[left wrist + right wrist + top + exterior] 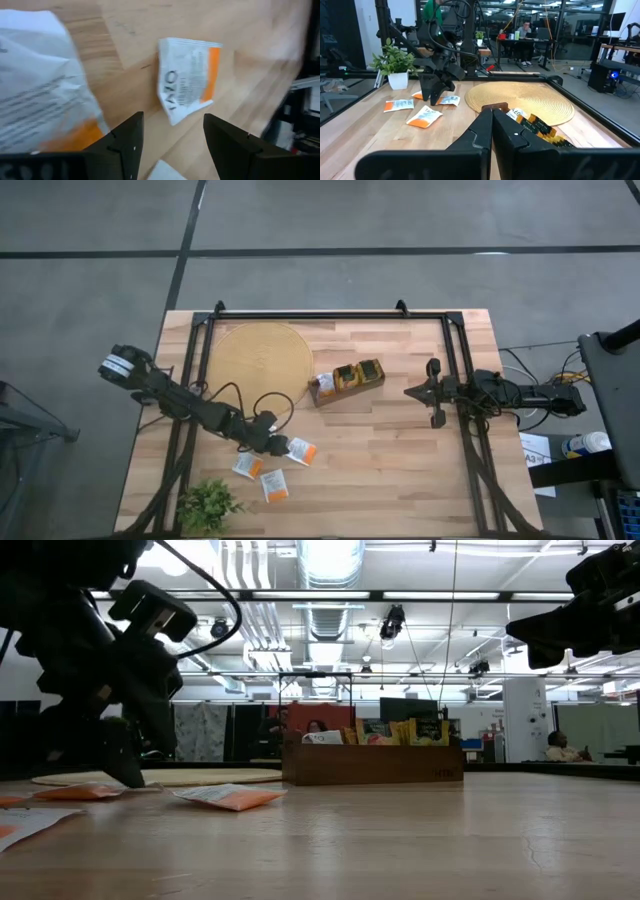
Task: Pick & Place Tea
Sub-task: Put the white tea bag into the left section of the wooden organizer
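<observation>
wooden table (400,470), seen from above, with a black frame (330,314) running along its far edge and down both sides. round woven mat (260,358) lying flat in the far-left part of the table. left arm (175,398) reaching in from the left edge toward the near-left area; right arm (510,393) stretched in from the right edge, well apart from everything else. wooden tray (347,380) just beside the mat on its right, set at a slight angle, holding upright tea bags, dark green and yellow ones among them (415,731). small green plant (208,505) in a white pot at the near-left corner. left gripper (277,445) low over the table between the mat and the plant, its fingers (127,145) spread apart and holding nothing. right gripper (410,391) raised above the table to the right of the tray, its fingers (492,131) pressed together, empty. four loose tea bags lying flat on the table, white with an orange patch: one (301,451) just beside the left gripper's tips, toward the table's middle, and showing between the fingers in the left wrist view (187,85); a second (247,466) near the gripper on the near side; a third (273,486) nearer the front edge, close to the plant; a fourth mostly hidden under the left gripper from above.
</observation>
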You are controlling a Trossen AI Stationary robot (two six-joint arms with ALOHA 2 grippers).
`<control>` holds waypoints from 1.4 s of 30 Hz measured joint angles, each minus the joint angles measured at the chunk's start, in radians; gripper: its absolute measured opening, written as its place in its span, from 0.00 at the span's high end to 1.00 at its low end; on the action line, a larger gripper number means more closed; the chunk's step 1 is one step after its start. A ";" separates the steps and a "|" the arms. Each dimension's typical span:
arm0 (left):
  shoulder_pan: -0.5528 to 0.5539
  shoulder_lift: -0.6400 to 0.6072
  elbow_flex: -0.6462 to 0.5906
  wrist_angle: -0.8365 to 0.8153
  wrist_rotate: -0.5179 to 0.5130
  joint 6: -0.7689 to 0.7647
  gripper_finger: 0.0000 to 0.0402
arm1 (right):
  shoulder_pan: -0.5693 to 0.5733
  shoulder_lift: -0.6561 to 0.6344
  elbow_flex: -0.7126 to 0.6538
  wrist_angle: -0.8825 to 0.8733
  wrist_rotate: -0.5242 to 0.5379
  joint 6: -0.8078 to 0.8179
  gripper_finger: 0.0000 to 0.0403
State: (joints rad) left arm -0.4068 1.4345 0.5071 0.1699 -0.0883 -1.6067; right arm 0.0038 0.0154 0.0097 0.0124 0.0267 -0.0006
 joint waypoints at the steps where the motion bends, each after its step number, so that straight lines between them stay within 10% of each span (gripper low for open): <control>1: 0.000 0.000 -0.001 0.013 0.000 -0.002 0.50 | 0.000 0.000 0.000 0.000 0.000 0.000 0.98; 30: 0.000 0.111 0.043 0.066 0.000 -0.065 0.52 | 0.000 0.000 0.000 0.000 0.000 0.000 0.98; 42: 0.000 0.113 0.043 0.074 0.016 -0.068 0.74 | 0.000 0.000 0.000 0.000 0.000 0.000 0.98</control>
State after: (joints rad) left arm -0.4068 1.5478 0.5499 0.2440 -0.0719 -1.6751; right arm 0.0040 0.0158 0.0097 0.0122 0.0267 -0.0006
